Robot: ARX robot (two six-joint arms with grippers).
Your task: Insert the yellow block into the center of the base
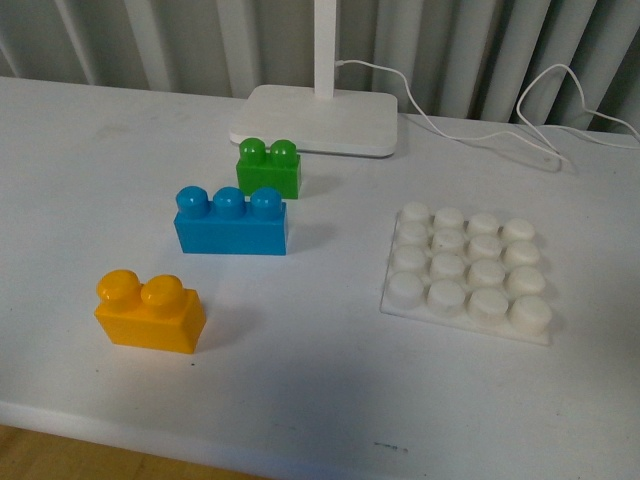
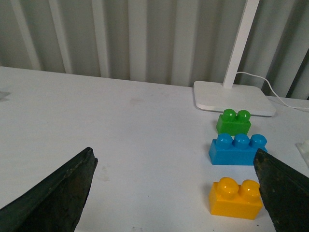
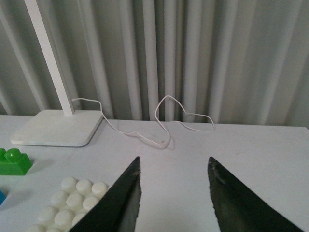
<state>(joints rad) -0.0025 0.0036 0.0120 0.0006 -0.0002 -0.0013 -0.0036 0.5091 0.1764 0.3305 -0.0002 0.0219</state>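
White tabletop (image 1: pixel 300 380) is seen bare between front-edge yellow block (image 1: pixel 150 312) and base (image 1: pixel 467 275); left gripper (image 2: pixel 174 153) is held spread, right gripper is half open and closing, both empty.

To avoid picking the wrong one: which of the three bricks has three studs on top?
The blue brick, between the green brick and the yellow block; those have two studs each.

Block (image 1: pixel 150 312) front-left on table (image 1: pixel 300 400); base (image 1: pixel 468 275) right (well apart); three-stud brick (image 1: pixel 230 225) behind block; lamp foot (image 1: pixel 320 120) rearmost.
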